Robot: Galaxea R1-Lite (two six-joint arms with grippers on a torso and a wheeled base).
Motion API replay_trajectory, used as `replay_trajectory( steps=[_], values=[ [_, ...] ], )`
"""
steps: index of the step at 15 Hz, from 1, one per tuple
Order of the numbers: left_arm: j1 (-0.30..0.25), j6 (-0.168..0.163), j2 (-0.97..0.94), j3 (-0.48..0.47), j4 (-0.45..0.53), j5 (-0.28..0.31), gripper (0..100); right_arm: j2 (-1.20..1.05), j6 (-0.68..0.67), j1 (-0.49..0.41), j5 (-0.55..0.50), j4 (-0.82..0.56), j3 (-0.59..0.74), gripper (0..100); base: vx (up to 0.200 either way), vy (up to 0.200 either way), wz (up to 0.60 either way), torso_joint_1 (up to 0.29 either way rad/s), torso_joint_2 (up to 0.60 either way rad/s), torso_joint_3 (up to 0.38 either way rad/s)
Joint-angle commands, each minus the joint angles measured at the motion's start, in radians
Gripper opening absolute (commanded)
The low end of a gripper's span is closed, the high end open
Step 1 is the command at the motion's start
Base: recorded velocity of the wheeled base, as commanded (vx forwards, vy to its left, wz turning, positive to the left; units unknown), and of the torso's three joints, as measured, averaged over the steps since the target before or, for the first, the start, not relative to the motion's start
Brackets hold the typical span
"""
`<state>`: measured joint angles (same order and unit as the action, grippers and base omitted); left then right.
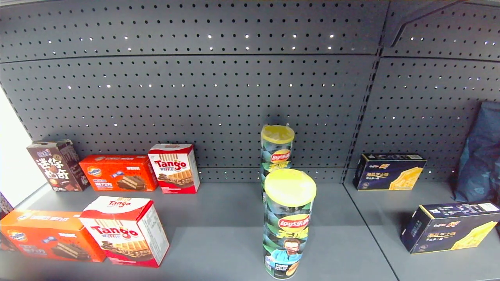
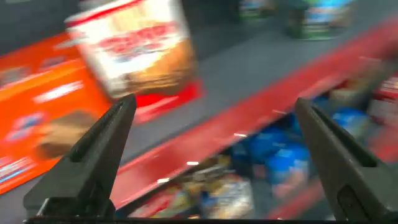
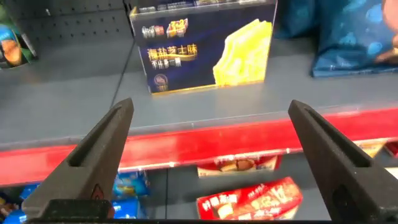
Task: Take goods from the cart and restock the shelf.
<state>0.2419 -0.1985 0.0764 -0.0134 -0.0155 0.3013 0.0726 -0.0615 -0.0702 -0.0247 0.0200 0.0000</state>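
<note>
Released, left gripper [image 2: 214,101] and right gripper [image 3: 211,104] are hovering, shelf [image 3: 81,87] beyond their fingers [image 2: 93,155]; likely needing cart goods next

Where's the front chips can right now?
In the head view the front chips can stands upright on the shelf, directly before the rear can and right of the front Tango box.

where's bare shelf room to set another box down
Widest bare shelf lies between the front wafer box and the front chip can. Another patch sits between that can and the front dark blue box. The left end is crowded with boxes.
</note>
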Motion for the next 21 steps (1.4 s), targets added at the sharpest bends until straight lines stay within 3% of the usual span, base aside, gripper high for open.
replay_trajectory(
  steps=[1, 2, 4, 6, 8, 9, 10, 11, 12, 13, 14, 15, 17, 20, 21],
  values=[
    [0.002, 0.011, 0.003, -0.019, 0.042, 0.012, 100, 0.006, 0.003, 0.000, 0.000, -0.003, 0.000, 100, 0.000, 0.000, 0.00, 0.000, 0.00, 0.000],
    [0.002, 0.013, 0.003, -0.020, 0.042, -0.102, 100, 0.006, 0.003, 0.000, 0.000, -0.005, 0.000, 100, 0.000, 0.000, 0.00, 0.000, 0.00, 0.000],
    [0.002, 0.014, 0.003, -0.019, 0.039, -0.266, 100, 0.006, 0.003, 0.000, 0.000, -0.005, 0.000, 100, 0.000, 0.000, 0.00, 0.000, 0.00, 0.000],
    [0.004, 0.008, 0.003, -0.019, 0.039, -0.240, 100, 0.006, 0.003, 0.000, 0.000, -0.005, 0.000, 100, 0.000, 0.000, 0.00, 0.000, 0.00, 0.000],
    [0.002, 0.016, 0.003, -0.017, 0.034, -0.143, 100, 0.006, 0.003, 0.000, 0.000, -0.005, 0.000, 100, 0.000, 0.000, 0.00, 0.000, 0.00, 0.000],
    [0.002, 0.133, 0.003, -0.016, 0.029, -0.186, 100, 0.006, 0.003, 0.000, 0.000, -0.005, 0.000, 100, 0.000, 0.000, 0.00, 0.000, 0.00, 0.000],
    [0.004, 0.143, 0.003, -0.017, 0.029, -0.185, 100, 0.006, 0.003, 0.000, 0.000, -0.005, 0.000, 100, 0.000, 0.000, 0.00, 0.000, 0.00, 0.000],
    [0.004, 0.133, 0.003, -0.016, 0.026, -0.186, 100, 0.006, 0.003, 0.000, 0.000, -0.005, 0.000, 100, 0.000, 0.000, 0.00, 0.000, 0.00, 0.000],
    [-0.032, 0.136, 0.011, 0.003, 0.023, -0.191, 100, 0.006, 0.003, 0.000, 0.000, -0.005, 0.000, 100, 0.000, 0.000, 0.00, 0.000, 0.00, 0.000],
    [-0.200, 0.128, 0.048, 0.013, 0.019, -0.180, 100, 0.006, 0.003, 0.000, 0.000, -0.005, 0.000, 100, 0.000, 0.000, 0.00, 0.000, 0.00, 0.000],
    [-0.334, 0.116, 0.056, 0.013, 0.017, -0.172, 100, 0.006, 0.003, 0.000, 0.000, -0.005, 0.000, 100, 0.000, 0.000, 0.00, 0.000, 0.00, 0.000],
    [-0.378, 0.106, 0.017, 0.013, 0.017, -0.169, 100, 0.006, 0.003, 0.000, 0.000, -0.005, 0.000, 100, 0.000, 0.000, 0.00, 0.000, 0.00, 0.000],
    [-0.366, 0.100, 0.008, 0.013, 0.019, -0.166, 100, 0.006, 0.003, 0.000, 0.000, -0.005, 0.000, 100, 0.000, 0.000, 0.00, 0.000, 0.00, 0.000],
    [-0.245, 0.114, -0.061, 0.013, 0.019, -0.169, 100, 0.006, 0.003, 0.000, 0.000, -0.005, 0.000, 100, 0.000, 0.000, 0.00, 0.000, 0.00, 0.000],
    [-0.245, 0.128, -0.076, 0.013, 0.020, -0.182, 100, 0.006, 0.003, 0.000, 0.000, -0.005, 0.000, 100, 0.000, 0.000, 0.00, 0.000, 0.00, 0.000]
  ],
)
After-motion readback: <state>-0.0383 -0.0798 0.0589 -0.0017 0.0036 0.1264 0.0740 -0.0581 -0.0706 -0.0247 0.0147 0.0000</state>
